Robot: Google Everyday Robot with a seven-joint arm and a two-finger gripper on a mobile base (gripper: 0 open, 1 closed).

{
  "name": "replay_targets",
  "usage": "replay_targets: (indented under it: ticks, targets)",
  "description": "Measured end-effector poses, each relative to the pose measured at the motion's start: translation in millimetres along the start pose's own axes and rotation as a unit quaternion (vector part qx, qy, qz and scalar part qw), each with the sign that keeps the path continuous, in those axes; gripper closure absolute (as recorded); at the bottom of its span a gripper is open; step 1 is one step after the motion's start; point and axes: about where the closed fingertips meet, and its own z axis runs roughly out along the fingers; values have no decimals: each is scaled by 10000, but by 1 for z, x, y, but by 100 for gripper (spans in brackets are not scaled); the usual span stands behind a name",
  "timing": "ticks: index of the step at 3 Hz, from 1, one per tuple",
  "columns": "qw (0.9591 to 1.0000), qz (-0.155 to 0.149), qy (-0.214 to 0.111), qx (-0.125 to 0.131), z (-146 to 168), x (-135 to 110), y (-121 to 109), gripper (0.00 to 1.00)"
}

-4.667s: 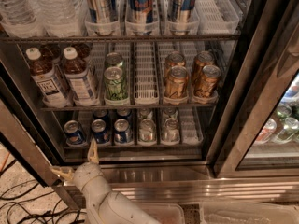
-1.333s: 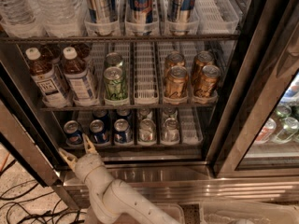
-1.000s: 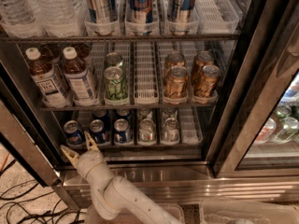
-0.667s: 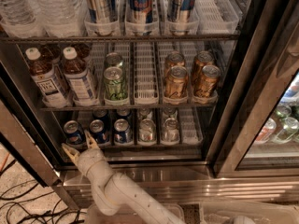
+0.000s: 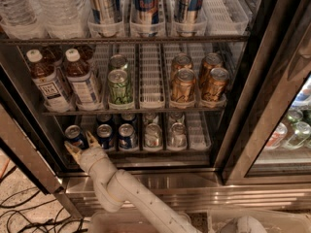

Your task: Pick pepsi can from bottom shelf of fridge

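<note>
The fridge (image 5: 272, 72) stands open before me. Its bottom shelf (image 5: 199, 135) holds rows of short cans. The pepsi cans are at the left: one at the far left (image 5: 74, 135), one beside it (image 5: 104, 135) and a third (image 5: 126, 136), with more behind. Plain silver cans (image 5: 153, 135) stand to their right. My gripper (image 5: 80, 145) is at the shelf's front left edge. It is open, and its two fingers (image 5: 92, 139) point up on either side of the far-left can. It holds nothing.
The rack above holds tea bottles (image 5: 51, 84), a green can (image 5: 120, 86) and gold cans (image 5: 182, 85). The top rack holds water bottles and tall slim cans (image 5: 146, 4). The steel base (image 5: 194, 186) runs below. Cables (image 5: 24, 217) lie on the floor at the left.
My arm has reached forward and up. The gripper has gone from below the shelf's front edge to the far-left pepsi can. The two leftmost cans have moved slightly.
</note>
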Motion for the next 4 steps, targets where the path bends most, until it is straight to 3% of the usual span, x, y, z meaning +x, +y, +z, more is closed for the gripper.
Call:
replay_targets:
  ticks: [2,3,4]
  targets:
    - [10000,3,5,8,1,1,-1,96]
    - [9997,-37,-178,-161,-2,-14,8,100]
    - [9968,-244,-595,-477,-7,-49,17,100]
